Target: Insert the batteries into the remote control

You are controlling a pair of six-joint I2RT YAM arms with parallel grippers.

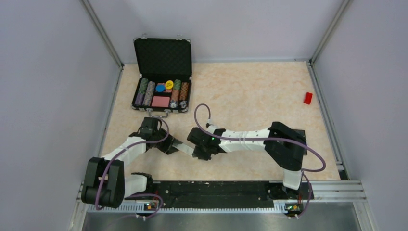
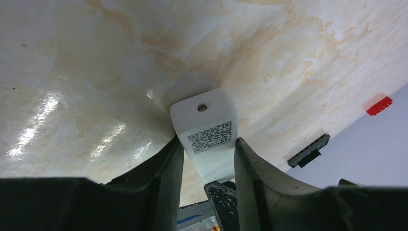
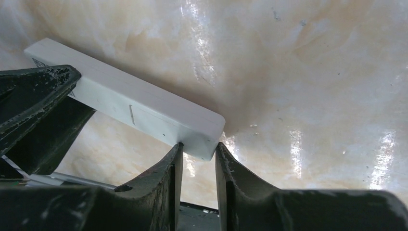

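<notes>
The white bar-shaped remote control is held off the table by my left gripper. In the left wrist view its end with a QR label and a small hole sits between my left gripper's fingers, which are shut on its sides. In the right wrist view its other end is at the tips of my right gripper, which is part open and not gripping it. The left gripper's dark finger shows at the left of that view. No battery is in view, and the remote's battery recess is hidden.
An open black case of poker chips stands at the back left. A small red block lies at the far right, also in the left wrist view. A dark flat piece lies by the right wall.
</notes>
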